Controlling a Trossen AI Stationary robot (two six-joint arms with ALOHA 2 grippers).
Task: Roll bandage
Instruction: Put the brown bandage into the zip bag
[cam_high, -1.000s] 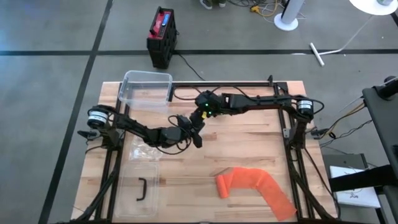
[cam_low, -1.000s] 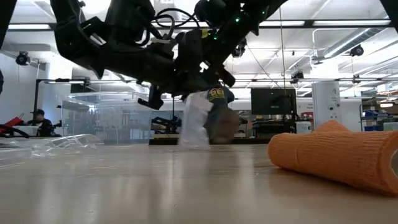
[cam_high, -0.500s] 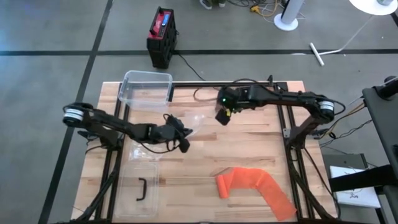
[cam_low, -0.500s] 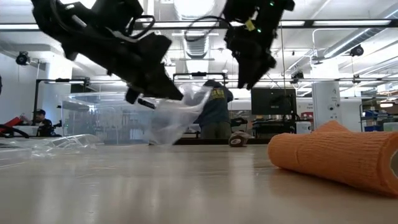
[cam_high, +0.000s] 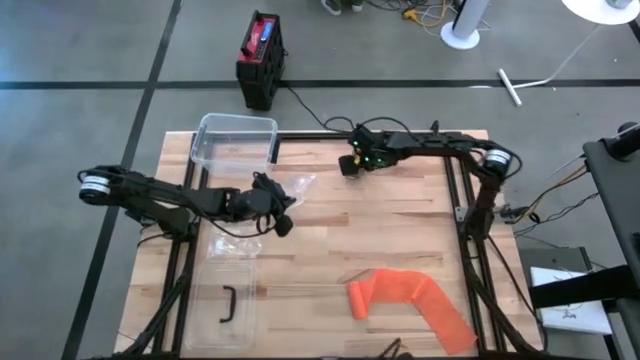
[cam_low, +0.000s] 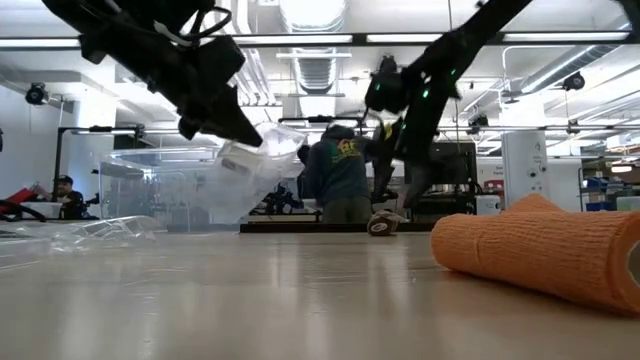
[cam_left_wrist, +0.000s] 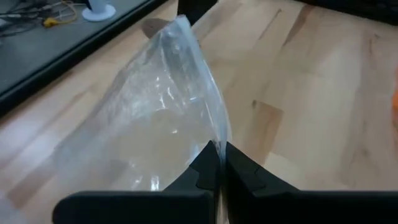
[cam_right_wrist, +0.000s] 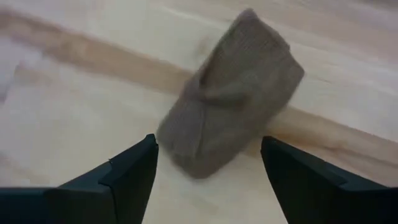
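Since 1 second ago your 2 arms have parted: the left gripper (cam_high: 283, 226) has swung toward the frame's left, jaws pinched tight on a clear bag (cam_high: 290, 189), and the right gripper (cam_high: 349, 166) has pulled back to upper centre, fingers now spread wide and holding nothing. You'll see a tan roll (cam_right_wrist: 231, 94) lying on the table (cam_high: 400, 240) just ahead of it. An orange bandage (cam_high: 410, 300) lies at lower right, partly unrolled.

Left gripper (cam_high: 283, 222) holds what looks like clear plastic bag (cam_high: 297, 187); orange bandage (cam_high: 408, 300) lies apart.
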